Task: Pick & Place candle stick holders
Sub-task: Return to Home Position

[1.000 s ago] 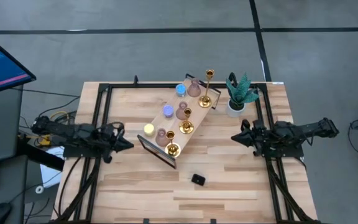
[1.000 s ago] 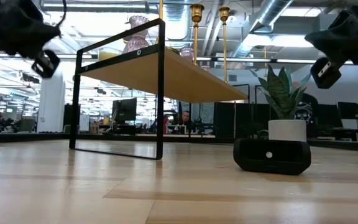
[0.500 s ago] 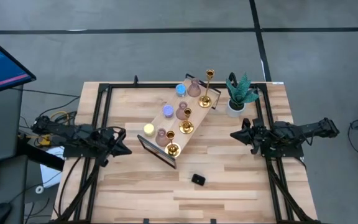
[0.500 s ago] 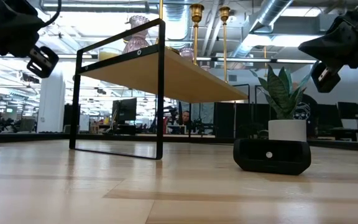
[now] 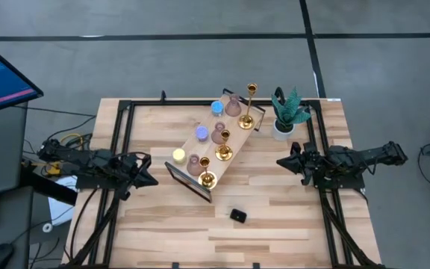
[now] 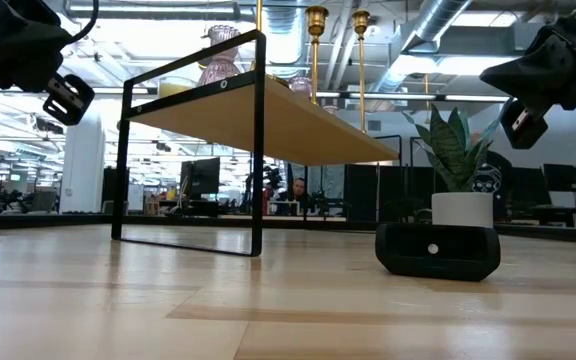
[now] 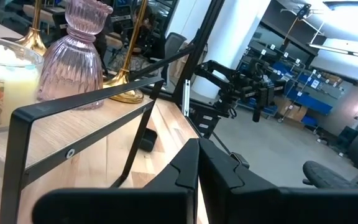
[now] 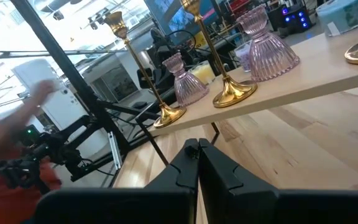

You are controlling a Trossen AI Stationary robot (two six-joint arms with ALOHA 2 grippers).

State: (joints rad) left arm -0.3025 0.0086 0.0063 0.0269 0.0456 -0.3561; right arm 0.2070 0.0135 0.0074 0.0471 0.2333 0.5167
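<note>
Nine candle stick holders stand by their bases on a raised wooden shelf (image 5: pixel 210 121) with a black frame, set slantwise at mid-table. Three are gold stemmed ones (image 5: pixel 223 152), three pink bulbous ones (image 5: pixel 219 134), and there is one each in blue (image 5: pixel 216 107), violet (image 5: pixel 201 133) and yellow (image 5: pixel 178 155). My left gripper (image 5: pixel 151 180) hovers shut and empty to the left of the shelf's near end. My right gripper (image 5: pixel 280 162) hovers shut and empty to the right of the shelf. Pink (image 7: pixel 73 53) and gold (image 8: pixel 235 92) holders also show in the wrist views.
A white-potted green plant (image 5: pixel 286 113) stands at the far right of the shelf. A small black block (image 5: pixel 237 216) lies on the table near the front. Bare wood shows in front of the shelf. A blurred hand (image 8: pixel 8 146) shows beyond the table.
My left gripper has shifted slightly toward the table's left and near edges. My right gripper has barely moved. Both stay shut, and the holders have not moved.
</note>
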